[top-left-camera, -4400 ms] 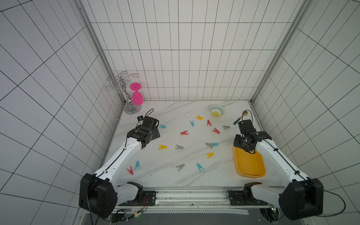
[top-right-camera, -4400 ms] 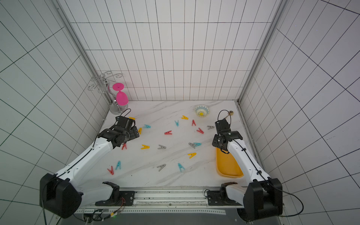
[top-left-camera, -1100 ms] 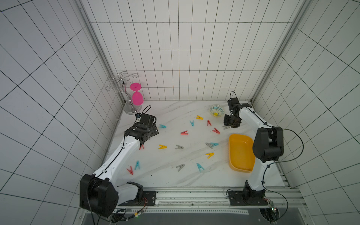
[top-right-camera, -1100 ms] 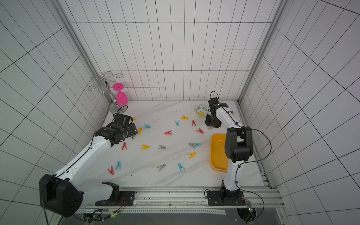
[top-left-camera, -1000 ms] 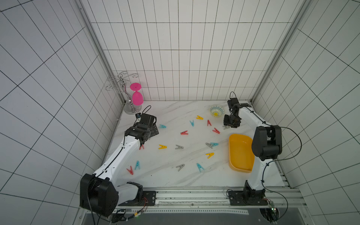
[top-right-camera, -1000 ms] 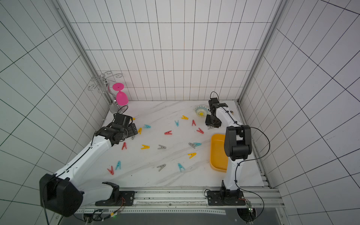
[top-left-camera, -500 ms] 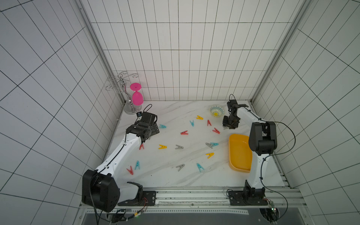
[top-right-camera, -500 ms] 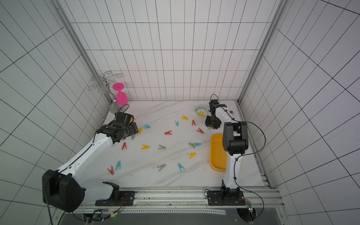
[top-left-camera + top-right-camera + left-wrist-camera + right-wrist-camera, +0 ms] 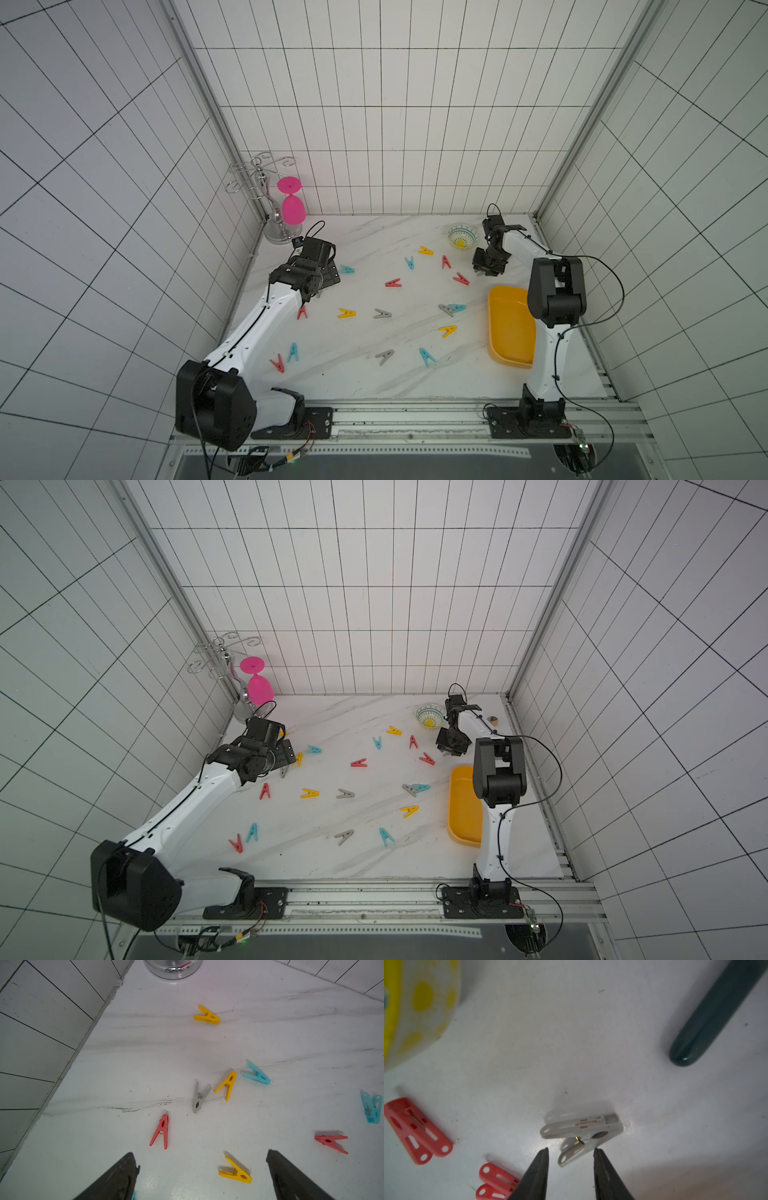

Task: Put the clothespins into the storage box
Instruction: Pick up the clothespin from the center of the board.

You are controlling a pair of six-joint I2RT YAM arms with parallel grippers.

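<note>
Several clothespins, among them a red one and a yellow one, lie scattered over the white marble table in both top views. The yellow storage box sits at the right, partly behind my right arm. At the back right my right gripper is low over a grey clothespin. Its fingers stand narrowly apart on either side of the clip's lower leg, with a gap on each side. My left gripper is wide open above the table at the left, with a yellow clothespin lying on the table well below it.
A small patterned bowl stands just behind the right gripper. A dark green handle lies on the table beyond the grey clip, and two red clips lie beside it. A chrome rack holding a pink glass fills the back left corner.
My right arm swung from over the storage box to the back right by the bowl, and its fingers have been narrowing round the grey clothespin. The left gripper shifted slightly toward the back.
</note>
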